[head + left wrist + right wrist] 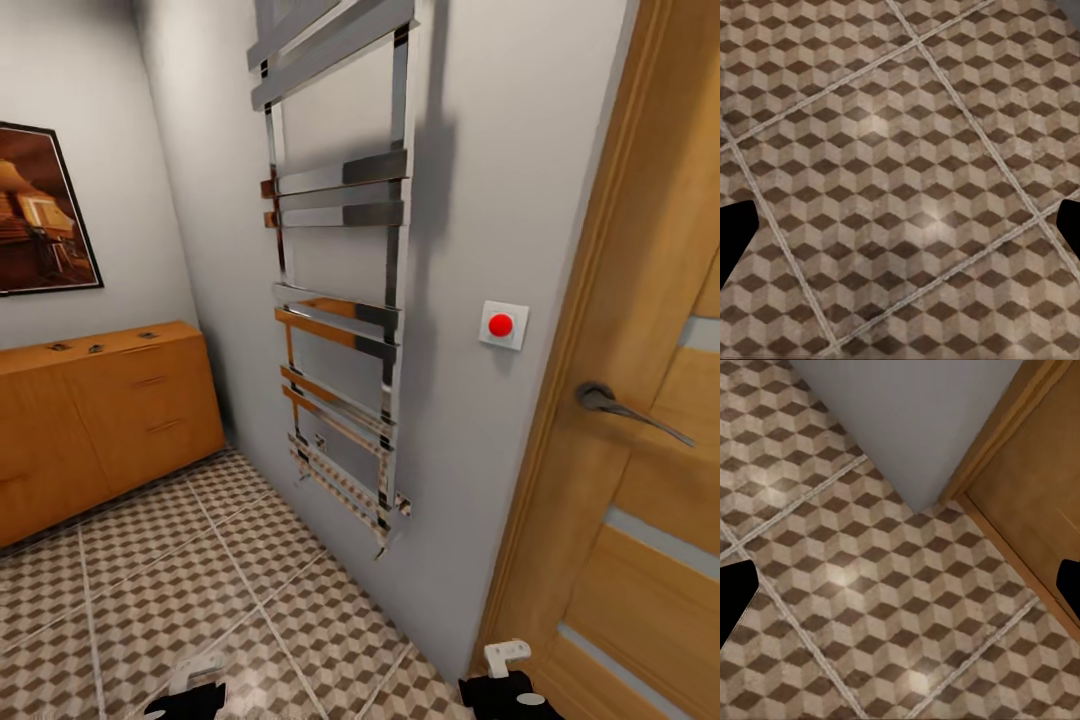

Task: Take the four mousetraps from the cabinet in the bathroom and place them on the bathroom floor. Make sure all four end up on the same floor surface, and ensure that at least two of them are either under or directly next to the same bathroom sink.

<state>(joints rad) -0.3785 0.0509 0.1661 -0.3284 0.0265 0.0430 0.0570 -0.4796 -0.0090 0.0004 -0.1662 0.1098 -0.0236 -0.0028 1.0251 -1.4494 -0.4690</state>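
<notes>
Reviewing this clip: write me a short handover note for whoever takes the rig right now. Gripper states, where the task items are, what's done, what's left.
Left gripper: open, empty, over the bathroom floor.
Right gripper: open, empty, over floor near the wooden door.
Cabinet: ahead to the left, against the wall under a framed picture. Small dark items on its top look like mousetraps, too small to confirm or count.
Done: no trap on the visible floor.
Left: drive to the cabinet, take four traps, set them on the floor, at least two by the sink.

L claw (900,225) tips apart, prob. empty, over cube-pattern bathroom floor (900,135).
</notes>
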